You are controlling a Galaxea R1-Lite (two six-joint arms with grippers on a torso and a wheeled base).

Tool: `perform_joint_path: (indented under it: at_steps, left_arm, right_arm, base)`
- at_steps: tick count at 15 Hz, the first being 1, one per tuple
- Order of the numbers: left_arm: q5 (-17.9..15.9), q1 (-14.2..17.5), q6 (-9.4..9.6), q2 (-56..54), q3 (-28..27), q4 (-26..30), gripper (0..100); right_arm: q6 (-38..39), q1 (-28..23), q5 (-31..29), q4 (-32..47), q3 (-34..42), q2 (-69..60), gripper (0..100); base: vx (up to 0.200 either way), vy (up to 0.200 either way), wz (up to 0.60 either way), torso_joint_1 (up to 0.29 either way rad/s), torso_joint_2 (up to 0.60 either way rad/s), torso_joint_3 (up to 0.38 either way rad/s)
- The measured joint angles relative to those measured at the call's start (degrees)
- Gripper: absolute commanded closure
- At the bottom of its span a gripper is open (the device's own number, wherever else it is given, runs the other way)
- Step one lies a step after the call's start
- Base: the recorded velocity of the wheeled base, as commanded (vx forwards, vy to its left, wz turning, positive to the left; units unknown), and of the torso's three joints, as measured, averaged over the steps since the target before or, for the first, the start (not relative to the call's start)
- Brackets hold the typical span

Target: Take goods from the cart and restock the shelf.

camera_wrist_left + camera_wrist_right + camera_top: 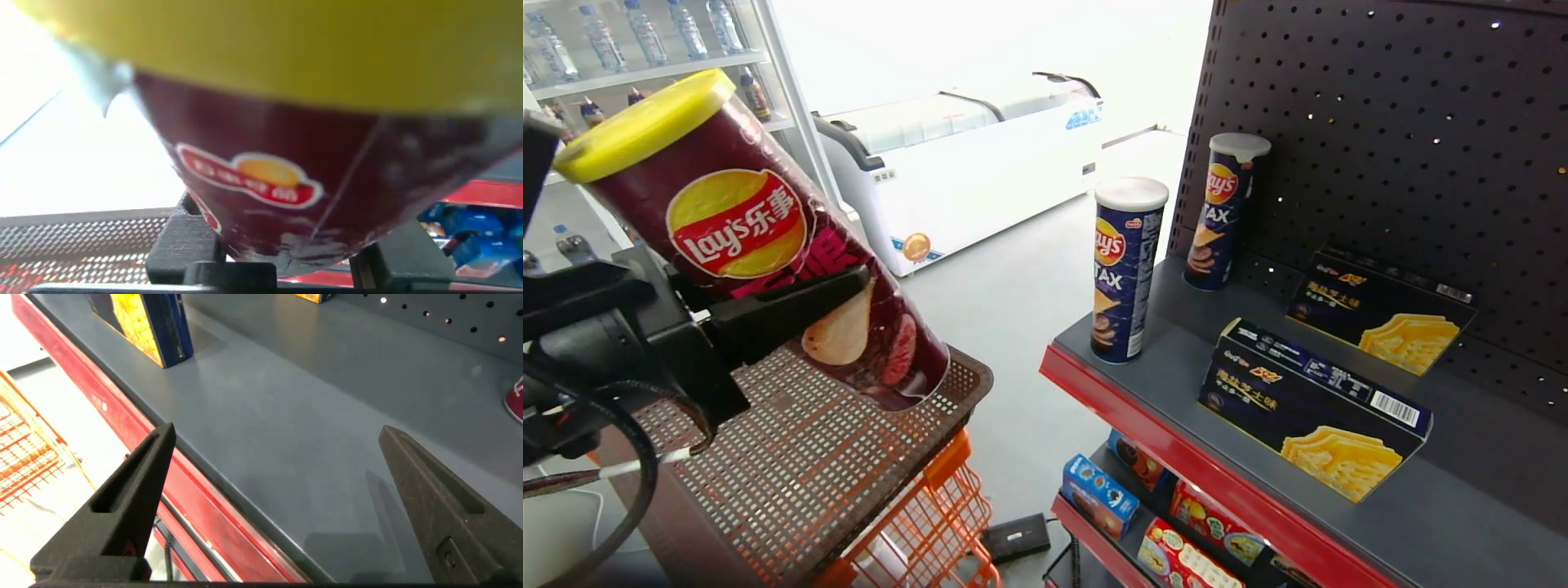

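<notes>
My left gripper [768, 314] is shut on a dark red chip can [760, 237] with a yellow lid, held tilted above the brown perforated top of the orange cart [849, 457]. The left wrist view looks up the same chip can [278, 180], its sides pressed by the black fingers [184, 245]. My right gripper [286, 498] stands open over the grey shelf board [310, 408], nothing between its fingers. On the shelf [1176, 359] stand two dark blue chip cans [1125, 269], [1227, 211] and two dark biscuit boxes [1319, 408], [1384, 310].
The shelf has a red front edge [1143, 433] and a black pegboard back [1405, 122]. Lower shelves hold snack packs [1098, 494]. A white chest freezer [964, 163] and a drinks cooler [645, 49] stand behind. Bare grey floor lies between cart and shelf.
</notes>
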Motion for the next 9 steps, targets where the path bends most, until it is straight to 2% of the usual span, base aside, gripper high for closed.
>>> perform_joint_path:
  at_steps: [4,7,9]
  left_arm:
    - [-0.20,-0.48,0.27,-3.86,5.88,0.16,100]
    - [-0.30,-1.71,0.48,-5.34,8.02,0.28,100]
    - [-0.38,-2.88,2.01,-6.25,8.22,6.40,100]
  right_arm:
    - [0.00,0.00,-0.01,0.00,0.00,0.00,0]
    - [0.00,0.00,0.00,0.00,0.00,0.00,0]
    - [0.00,0.00,-0.01,0.02,0.00,0.00,0]
  base:
    - [0.000,0.000,0.00,0.000,0.00,0.000]
    - [0.000,0.000,0.00,0.000,0.00,0.000]
    - [0.000,0.000,0.00,0.000,0.00,0.000]
